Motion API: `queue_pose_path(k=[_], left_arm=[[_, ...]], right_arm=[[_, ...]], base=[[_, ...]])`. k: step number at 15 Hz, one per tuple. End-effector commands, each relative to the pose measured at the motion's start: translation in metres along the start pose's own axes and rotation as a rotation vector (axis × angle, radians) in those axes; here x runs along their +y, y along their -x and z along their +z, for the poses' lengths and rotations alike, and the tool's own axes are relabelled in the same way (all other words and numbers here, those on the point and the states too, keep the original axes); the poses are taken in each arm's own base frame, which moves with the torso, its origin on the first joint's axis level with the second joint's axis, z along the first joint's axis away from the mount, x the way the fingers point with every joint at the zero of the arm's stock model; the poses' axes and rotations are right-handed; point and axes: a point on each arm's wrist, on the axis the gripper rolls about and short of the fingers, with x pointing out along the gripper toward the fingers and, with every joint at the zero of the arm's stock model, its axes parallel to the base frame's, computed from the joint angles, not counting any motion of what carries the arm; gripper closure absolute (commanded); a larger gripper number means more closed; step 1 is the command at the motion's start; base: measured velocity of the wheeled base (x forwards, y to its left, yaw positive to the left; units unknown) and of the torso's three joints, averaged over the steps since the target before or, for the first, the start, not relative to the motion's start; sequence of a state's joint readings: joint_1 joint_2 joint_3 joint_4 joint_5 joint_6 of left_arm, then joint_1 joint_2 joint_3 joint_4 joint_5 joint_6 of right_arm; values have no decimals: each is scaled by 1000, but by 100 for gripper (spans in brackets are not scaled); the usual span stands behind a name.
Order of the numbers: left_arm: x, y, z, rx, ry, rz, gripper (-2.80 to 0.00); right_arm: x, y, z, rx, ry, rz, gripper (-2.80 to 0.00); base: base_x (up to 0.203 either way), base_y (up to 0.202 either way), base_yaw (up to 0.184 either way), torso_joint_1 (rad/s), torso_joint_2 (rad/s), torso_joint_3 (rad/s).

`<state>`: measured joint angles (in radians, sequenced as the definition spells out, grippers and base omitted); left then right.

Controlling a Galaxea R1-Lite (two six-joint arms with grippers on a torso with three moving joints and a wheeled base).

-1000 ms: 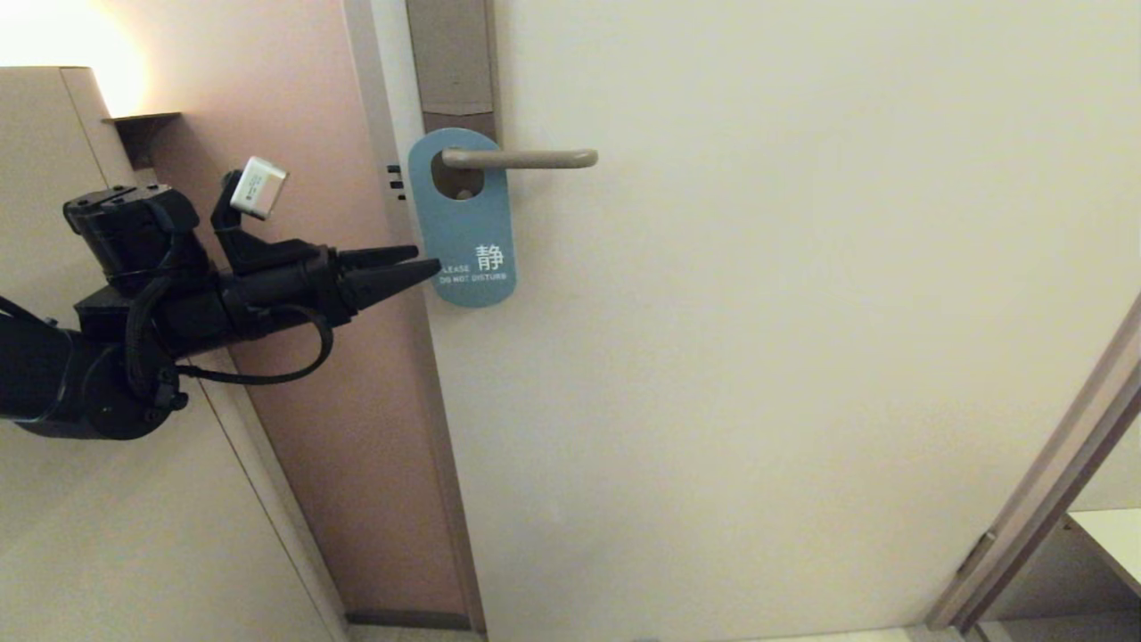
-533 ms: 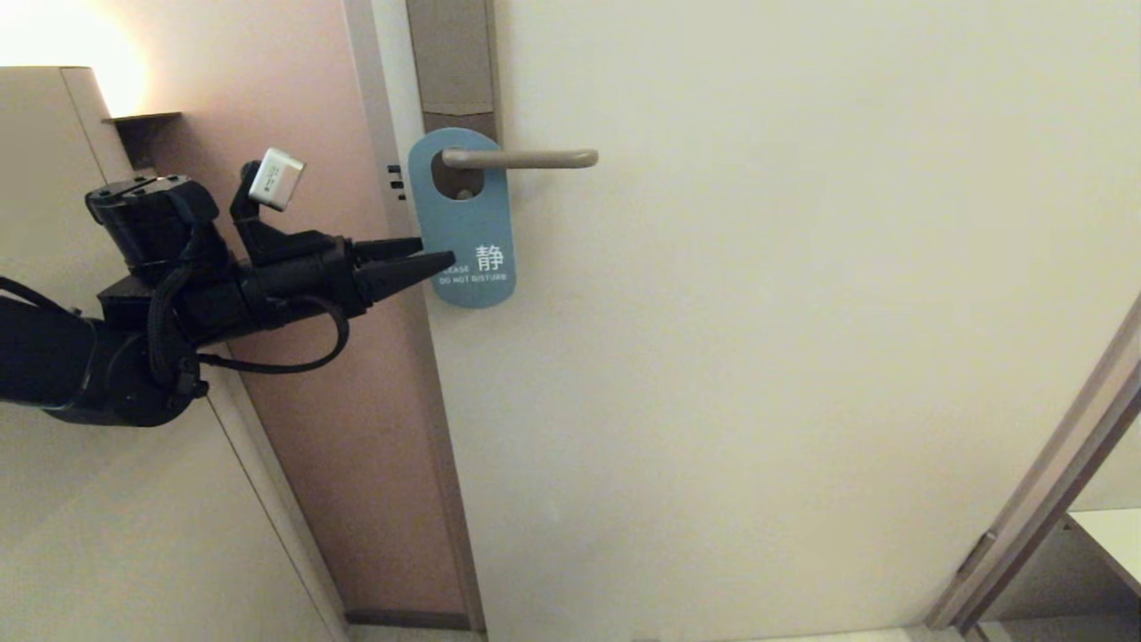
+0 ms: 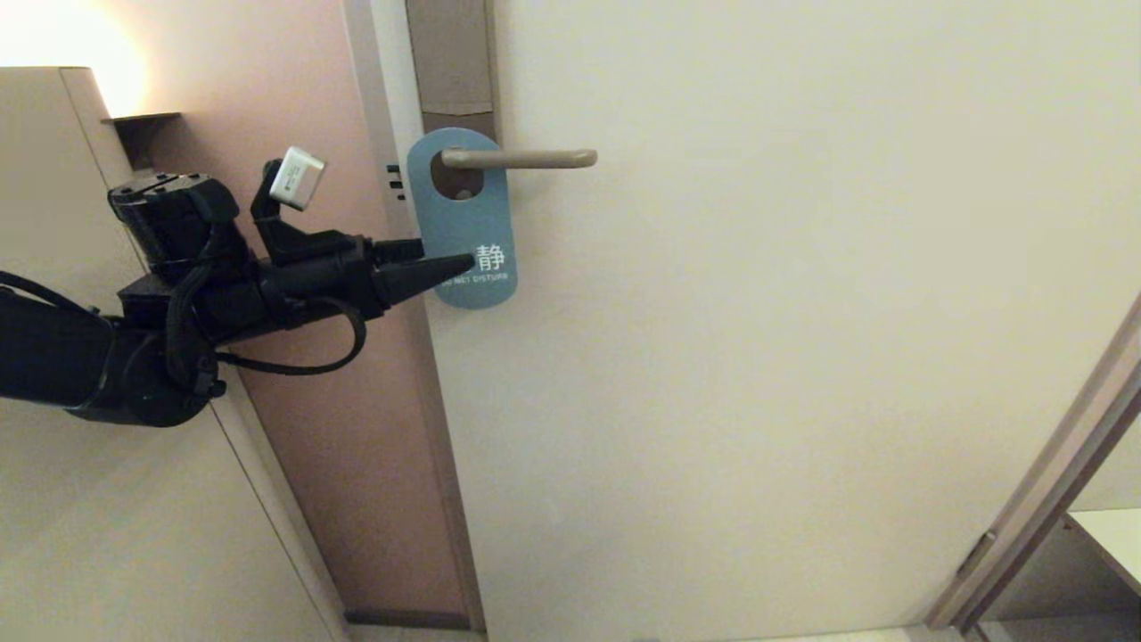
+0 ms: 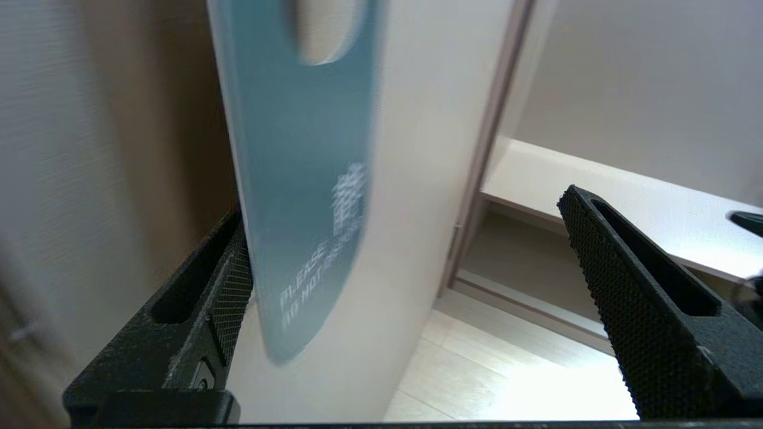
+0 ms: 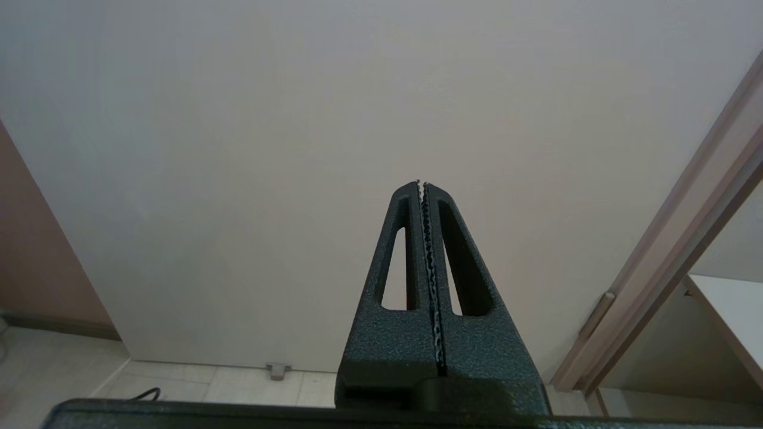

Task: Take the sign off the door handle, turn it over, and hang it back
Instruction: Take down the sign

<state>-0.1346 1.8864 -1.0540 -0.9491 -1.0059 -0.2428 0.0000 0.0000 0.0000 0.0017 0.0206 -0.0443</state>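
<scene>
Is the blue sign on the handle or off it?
On. The sign hangs from the handle, whose bar passes through its hole. The open left gripper has a finger on each side of its lower part.

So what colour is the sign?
Blue, with white writing. The sign shows best in the head view.

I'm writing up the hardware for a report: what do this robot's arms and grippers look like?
Both are matte black. The left gripper has long fingers tapering to points, with cross-hatched pads and slotted cut-outs behind them. A black cable loops beneath its wrist, and a small white-grey box sits on a black bracket above. The right gripper has the same grainy black fingers, with triangular cut-outs and toothed inner edges.
</scene>
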Motion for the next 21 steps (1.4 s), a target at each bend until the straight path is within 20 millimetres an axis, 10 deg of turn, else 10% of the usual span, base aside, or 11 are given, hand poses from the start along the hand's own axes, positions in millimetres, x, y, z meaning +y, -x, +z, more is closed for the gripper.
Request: queue_pose_path(k=[1, 21], left_arm=[[-7, -4, 3, -5, -12, -25, -280], [-13, -22, 16, -31, -33, -74, -280]], right_arm=[[0, 0, 0, 0, 0, 1, 0], [0, 0, 0, 0, 0, -1, 0]], base=[[0, 0, 0, 0, 0, 0], [0, 0, 0, 0, 0, 0]])
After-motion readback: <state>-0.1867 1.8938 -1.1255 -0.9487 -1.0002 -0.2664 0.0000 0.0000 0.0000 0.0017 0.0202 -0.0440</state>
